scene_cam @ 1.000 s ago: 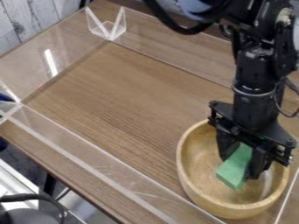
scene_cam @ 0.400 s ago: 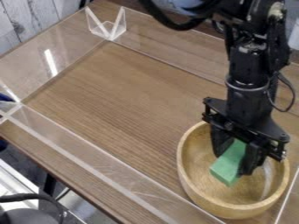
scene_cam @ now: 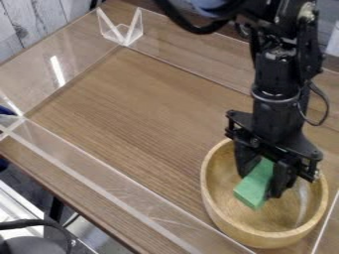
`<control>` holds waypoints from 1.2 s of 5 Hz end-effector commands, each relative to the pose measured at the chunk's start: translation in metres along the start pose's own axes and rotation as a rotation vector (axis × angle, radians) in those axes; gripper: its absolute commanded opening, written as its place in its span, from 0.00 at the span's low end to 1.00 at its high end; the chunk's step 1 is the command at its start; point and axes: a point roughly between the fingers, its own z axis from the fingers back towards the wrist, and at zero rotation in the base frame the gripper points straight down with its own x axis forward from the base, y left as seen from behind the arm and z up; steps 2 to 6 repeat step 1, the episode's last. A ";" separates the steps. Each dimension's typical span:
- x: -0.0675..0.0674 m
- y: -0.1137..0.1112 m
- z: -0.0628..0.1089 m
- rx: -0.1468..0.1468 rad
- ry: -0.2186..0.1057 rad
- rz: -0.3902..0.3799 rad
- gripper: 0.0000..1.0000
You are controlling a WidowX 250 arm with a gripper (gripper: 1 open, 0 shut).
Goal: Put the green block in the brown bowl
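Since the earlier frames, the gripper (scene_cam: 273,167) and the block (scene_cam: 256,189) have been shifted slightly toward the left within the bowl (scene_cam: 243,220), while the bowl itself has been left in place. Bright green is shown by the block, which is held at a slant, its lower end reaching down into the hollow of the bowl and its upper end partly covered by the dark fingers. Between those fingers the block is grasped; whether the bottom of the bowl is touched by it cannot be told. By the light-brown wall of the bowl the block is surrounded, and the far part of the rim is overlapped by the gripper. From the far right side the black arm (scene_cam: 276,79) is extended down over the bowl, with a dark cable looped at its top. The bowl is set at the near right of the wooden table (scene_cam: 146,94), close to the table's near edge, along which a clear strip (scene_cam: 113,189) is run. At the far left of the table a small clear, angular object (scene_cam: 121,27) is seen, well apart from the bowl. Beyond the table's edge, at the near left, dark equipment (scene_cam: 38,236) and cables are partly shown, and grey boards are seen in the far left corner.
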 end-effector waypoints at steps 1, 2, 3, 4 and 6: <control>0.006 0.000 0.015 -0.006 -0.059 -0.013 0.00; 0.006 0.000 0.015 -0.006 -0.059 -0.013 0.00; 0.006 0.000 0.015 -0.006 -0.059 -0.013 0.00; 0.006 0.000 0.015 -0.006 -0.059 -0.013 0.00; 0.006 0.000 0.015 -0.006 -0.059 -0.013 0.00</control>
